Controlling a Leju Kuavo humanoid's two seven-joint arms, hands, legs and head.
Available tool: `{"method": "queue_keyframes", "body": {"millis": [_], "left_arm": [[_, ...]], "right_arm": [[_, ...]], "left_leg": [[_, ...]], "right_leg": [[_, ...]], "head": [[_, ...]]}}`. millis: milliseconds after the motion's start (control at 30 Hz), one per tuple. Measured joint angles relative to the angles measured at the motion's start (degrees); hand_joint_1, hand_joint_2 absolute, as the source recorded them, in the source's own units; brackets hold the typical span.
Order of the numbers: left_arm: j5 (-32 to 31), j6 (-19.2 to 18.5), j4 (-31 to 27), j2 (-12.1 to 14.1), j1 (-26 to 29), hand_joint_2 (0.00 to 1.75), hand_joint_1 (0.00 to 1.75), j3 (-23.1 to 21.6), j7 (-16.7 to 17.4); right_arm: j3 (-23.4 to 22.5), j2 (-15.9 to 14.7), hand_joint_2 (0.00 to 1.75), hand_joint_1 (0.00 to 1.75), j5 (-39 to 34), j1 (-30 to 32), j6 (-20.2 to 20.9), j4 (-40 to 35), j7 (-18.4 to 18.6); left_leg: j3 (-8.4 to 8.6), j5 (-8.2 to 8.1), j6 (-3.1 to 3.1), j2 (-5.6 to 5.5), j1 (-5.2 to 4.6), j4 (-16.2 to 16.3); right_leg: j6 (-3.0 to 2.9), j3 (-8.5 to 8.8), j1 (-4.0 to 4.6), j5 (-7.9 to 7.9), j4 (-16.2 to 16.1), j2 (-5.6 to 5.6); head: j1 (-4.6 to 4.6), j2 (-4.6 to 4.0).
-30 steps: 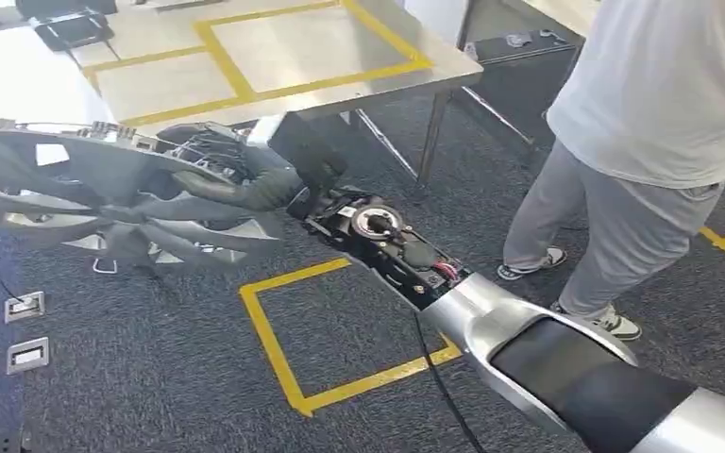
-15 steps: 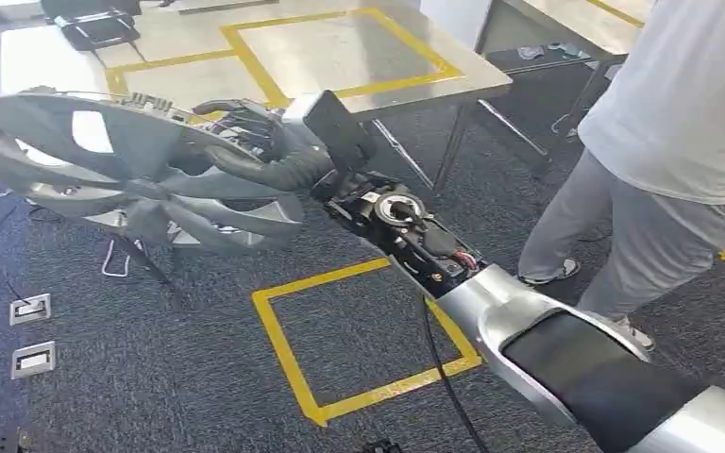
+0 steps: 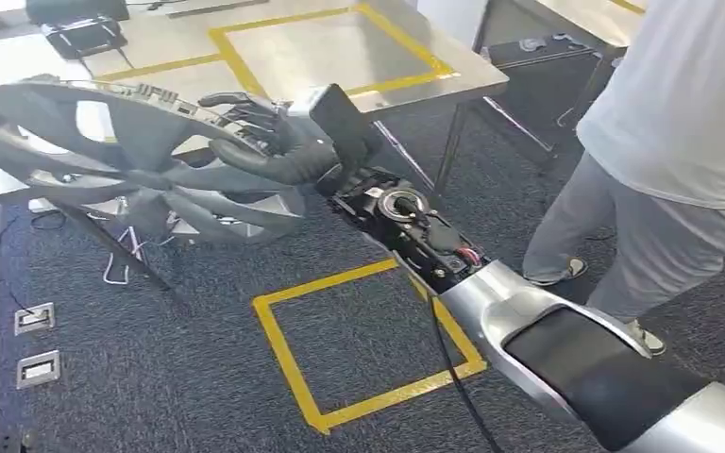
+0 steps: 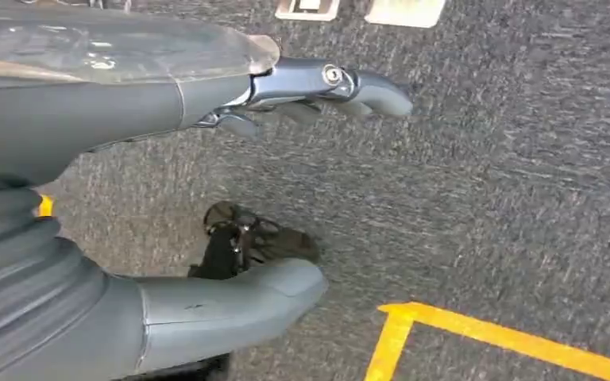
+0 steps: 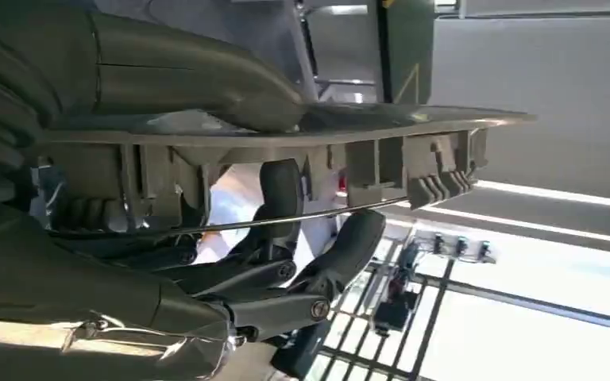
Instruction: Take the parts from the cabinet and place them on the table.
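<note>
So I've got the big grey wheel cover [image 3: 132, 175] hanging off my right hand [image 3: 274, 151], fingers [image 5: 286, 198] hooked around its rim with the thumb clamped on the other face, so that grip looks solid to me. The wheel cover is held out ahead and to the left of my wrist, roughly flat but tipped a bit, and its far edge already overlaps the near corner of the surface [image 3: 293, 52] with the yellow tape outline. What matters for the next bit: the wheel cover's wide disc sits between my fingers and the surface, so I'd guess I have to reach forward and over the edge before lowering. My left hand [image 4: 230, 87] is just hanging down near the carpet, fingers loose and holding nothing. There's a person [image 3: 680, 123] standing off to my right, well apart from the wheel cover.
</note>
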Motion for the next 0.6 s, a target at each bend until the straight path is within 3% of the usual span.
{"method": "queue_keyframes", "body": {"millis": [33,100,133,167,200,267,333,367,433,467,500,533,600], "left_arm": [[0.00,0.00,0.00,0.00,0.04,1.75,0.00,0.00,0.02],[0.00,0.00,0.00,0.13,-0.01,1.75,0.00,0.00,0.00],[0.00,-0.02,0.00,0.20,0.01,1.75,0.00,0.00,-0.04],[0.00,-0.02,0.00,0.17,-0.13,1.75,0.00,0.00,-0.07],[0.00,-0.02,0.00,0.20,-0.23,1.75,0.00,0.00,-0.07],[0.00,-0.02,0.00,0.11,-0.09,1.75,0.00,0.00,-0.07],[-0.04,-0.09,0.00,0.09,-0.17,1.75,0.00,0.00,-0.07],[-0.11,-0.09,0.00,0.11,-0.22,1.75,0.00,0.00,-0.07],[-0.33,-0.11,0.00,0.11,-0.30,1.75,0.00,0.00,-0.07],[-0.48,-0.11,0.00,0.09,-0.28,1.75,0.00,0.00,-0.07],[-0.63,-0.11,0.00,0.07,-0.27,1.75,0.00,0.00,0.04],[-0.68,-0.11,0.00,0.00,-0.26,1.75,0.00,0.00,0.13],[-0.79,-0.07,0.00,-0.15,-0.30,1.75,0.00,0.00,0.18]], "right_arm": [[0.00,-0.02,1.75,1.75,-0.04,0.14,-0.24,0.00,0.15],[-0.18,-0.09,1.75,1.75,-0.57,0.19,-0.46,0.00,0.44],[-0.48,-0.09,1.75,1.75,-0.89,0.19,-0.50,0.00,0.55],[-0.76,-0.13,1.75,1.75,-1.16,-0.02,-0.61,-0.02,0.59],[-0.96,-0.13,1.75,1.75,-1.40,-0.16,-0.92,-0.02,0.83],[-1.29,-0.28,1.75,1.75,-1.44,-0.19,-1.60,-0.02,1.16],[-1.66,-0.39,1.75,1.75,-1.38,-0.19,-2.60,0.02,1.46],[-1.92,-0.50,1.75,1.75,-1.36,-0.53,-2.91,0.02,1.53],[-2.58,-0.68,1.75,1.75,-1.62,-1.04,-3.87,0.04,1.49],[-2.97,-0.90,1.75,1.75,-2.08,-1.15,-4.20,0.09,1.51],[-3.43,-1.11,1.75,1.75,-2.56,-1.16,-4.44,0.09,1.59],[-3.74,-1.36,1.75,1.75,-2.80,-1.16,-4.48,0.09,1.84],[-4.26,-1.90,1.75,1.75,-2.84,-1.23,-4.92,0.04,2.29]], "left_leg": [[0.37,2.35,-0.10,0.03,0.11,-2.14],[4.64,9.40,-0.19,0.24,0.32,-13.00],[6.27,10.83,-0.17,0.63,0.41,-17.37],[7.05,9.78,-0.11,0.61,-0.08,-17.72],[7.02,9.43,0.58,0.36,0.00,-18.10],[7.11,8.95,1.36,0.13,-0.19,-18.03],[8.10,8.53,2.16,0.13,0.21,-18.31],[8.41,8.24,2.61,0.09,0.20,-18.31],[8.67,7.88,2.92,0.09,0.08,-18.29],[8.90,7.63,2.96,0.08,0.03,-18.28],[9.28,7.34,2.97,0.01,0.00,-18.28],[9.82,7.00,2.91,-0.14,-0.04,-18.28],[11.22,6.13,2.71,-0.35,-0.13,-18.28]], "right_leg": [[0.14,0.40,-0.04,-0.36,0.08,0.03],[0.60,1.36,-0.12,-1.36,0.50,0.03],[0.95,1.45,-0.05,-1.93,0.70,-0.01],[1.28,1.13,0.44,-2.18,0.99,0.08],[1.48,0.97,0.36,-2.29,1.15,0.15],[1.96,1.40,0.26,-2.69,0.98,0.00],[2.73,1.23,0.04,-4.02,2.08,-0.13],[3.02,-0.20,0.01,-5.54,5.44,-0.14],[3.41,-5.84,-0.11,-9.29,15.83,-0.18],[3.49,-8.54,-0.11,-10.34,20.17,-0.18],[3.47,-10.07,-0.10,-9.89,21.87,-0.18],[3.33,-10.06,-0.07,-7.89,20.48,-0.18],[2.72,-6.83,-0.03,-1.06,11.33,-0.16]], "head": [[-0.04,0.00],[-0.09,0.00],[-0.13,0.00],[-0.66,-0.02],[-0.57,-0.02],[-0.26,0.00],[-0.06,-0.02],[0.22,-0.02],[0.44,-0.02],[0.44,0.00],[0.48,0.00],[0.55,0.00],[0.81,0.00]]}}
